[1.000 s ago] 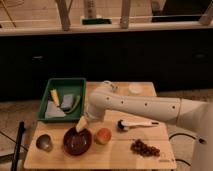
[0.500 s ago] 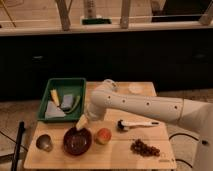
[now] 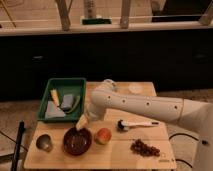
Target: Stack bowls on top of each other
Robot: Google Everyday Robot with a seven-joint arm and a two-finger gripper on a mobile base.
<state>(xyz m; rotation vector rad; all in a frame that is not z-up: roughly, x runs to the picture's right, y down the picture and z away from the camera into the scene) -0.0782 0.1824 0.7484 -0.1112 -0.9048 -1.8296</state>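
Pale wood makes up the small square table [image 3: 115, 155], and its front edge runs close below the row of things standing on it. Along that front strip, from left to right, stand a small grey metal cup [image 3: 44, 142], a dark maroon glossy round bowl [image 3: 77, 141] and a small round orange-peach thing [image 3: 103, 135], which sits just beside the bowl's right rim. Bare wood lies open in front of the bowl and between the peach thing and a cluster of small dark brown pieces [image 3: 144, 148] near the right front corner.

At the end of the white robot arm [image 3: 145, 106], which reaches in from the right across the middle of the table, the cream-coloured two-finger gripper [image 3: 81, 122] hangs just above the back rim of the maroon bowl, tilted down toward it. Whether its fingers are apart or closed cannot be told. Only this one bowl can be made out with certainty.

Behind the gripper, a green plastic tray [image 3: 56, 85] sits at the back left of the table, holding a grey block and yellowish items. A white-handled brush with a dark head [image 3: 134, 124] lies under the arm, right of the peach thing. A pale round disc [image 3: 135, 89] rests near the back right corner. Dark cabinets [image 3: 150, 55] fill the wall behind the table.
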